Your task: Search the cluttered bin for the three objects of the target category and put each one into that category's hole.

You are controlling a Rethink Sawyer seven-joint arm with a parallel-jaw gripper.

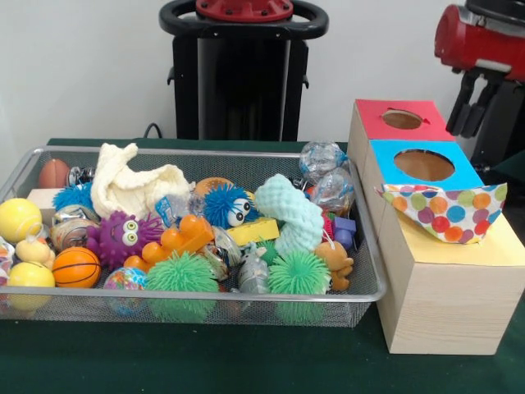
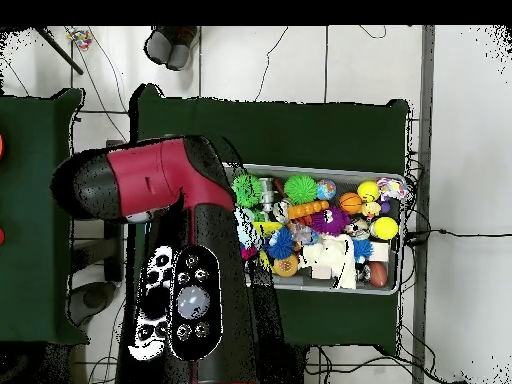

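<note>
A wire mesh bin (image 1: 189, 300) holds a pile of toys. Among them are two green spiky balls (image 1: 181, 275), a blue spiky ball with eyes (image 1: 227, 205), a purple one (image 1: 123, 235), an orange basketball (image 1: 75, 267) and a yellow ball (image 1: 18, 217). A wooden box (image 1: 447, 304) stands right of the bin, with a round hole in its red top (image 1: 402, 120) and another in its blue top (image 1: 423, 165). My gripper (image 1: 473, 107) hangs to the right of the box, well above the table. In the overhead view the arm (image 2: 190, 260) hides the box, beside the bin (image 2: 330, 290).
A polka-dot cloth (image 1: 447, 209) lies across the box between the blue top and a yellow top (image 1: 492, 246). In the bin are also a white cloth (image 1: 131, 185), a teal foam piece (image 1: 287, 212), a small teddy (image 1: 335, 261) and crinkled clear balls (image 1: 321, 160).
</note>
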